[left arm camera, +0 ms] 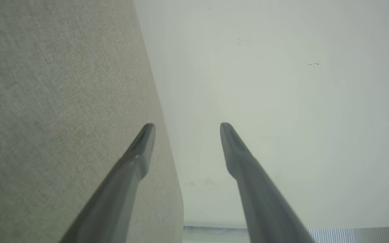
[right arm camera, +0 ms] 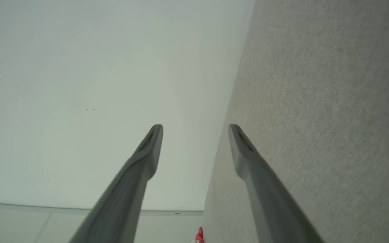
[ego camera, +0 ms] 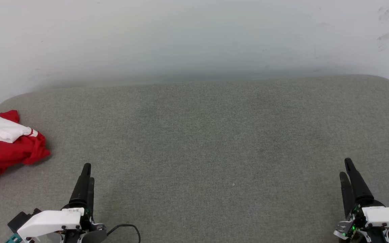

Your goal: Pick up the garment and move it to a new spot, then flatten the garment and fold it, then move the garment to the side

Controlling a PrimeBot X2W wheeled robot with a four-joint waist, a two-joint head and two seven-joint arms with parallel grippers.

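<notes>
The garment [ego camera: 5, 148] lies crumpled at the far left edge of the grey fabric surface [ego camera: 201, 141], red with a white sleeve on top and striped trim; part of it runs out of the head view. A small red scrap of the garment [right arm camera: 199, 235] shows at the bottom of the right wrist view. My left gripper [ego camera: 88, 171] hovers at the lower left, to the right of the garment and apart from it, open and empty [left arm camera: 187, 125]. Far from the garment, at the lower right, my right gripper [ego camera: 345, 167] also stands open with nothing in it [right arm camera: 196, 126].
A pale wall [ego camera: 194, 37] rises right behind the surface's far edge. The surface has rounded far corners [ego camera: 388, 82]. A black cable [ego camera: 127, 227] loops beside my left wrist.
</notes>
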